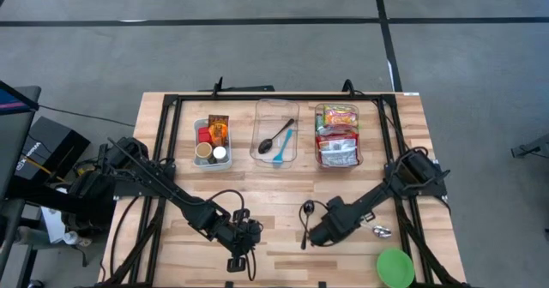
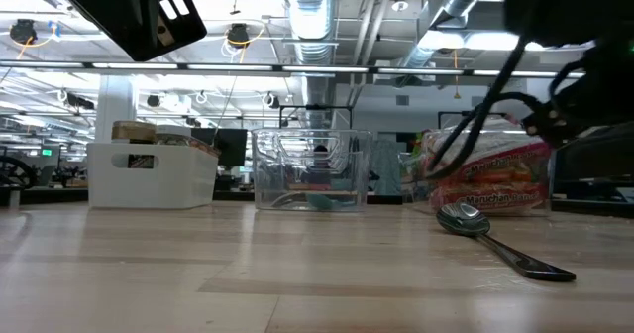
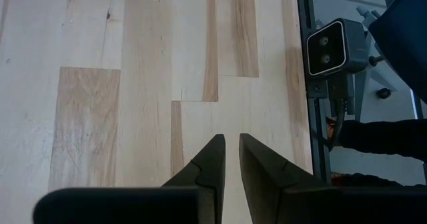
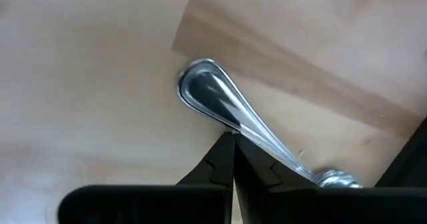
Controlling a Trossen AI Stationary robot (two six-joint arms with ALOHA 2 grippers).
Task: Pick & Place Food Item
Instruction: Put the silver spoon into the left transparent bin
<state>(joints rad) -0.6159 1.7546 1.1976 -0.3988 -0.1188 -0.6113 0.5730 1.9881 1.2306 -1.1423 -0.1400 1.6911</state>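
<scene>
Although both arms reach over the front of the tabletop [image 1: 283,194], nothing suggests any food has been picked yet. At the left, the left hand [image 1: 239,261] hangs near the front edge with its fingers [image 3: 212,164] drawn narrow, a slim gap between them and only bare wood beneath. Behind it sits a white bin [image 1: 211,144] of small jars and packets, then a clear tray [image 1: 276,132] holding a black spoon [image 1: 275,137] and a blue utensil [image 1: 282,147], then a clear bin of snack packets [image 1: 337,135], the likeliest food item. Further right, the right hand [image 1: 316,233] is pressed shut and empty, low over the wood; its wrist view shows a metal spoon [image 4: 230,111] lying just past the fingertips, though I cannot tell whether they touch. A green bowl [image 1: 395,267] sits at the front right corner. By my judgement, picking and placing both remain.
</scene>
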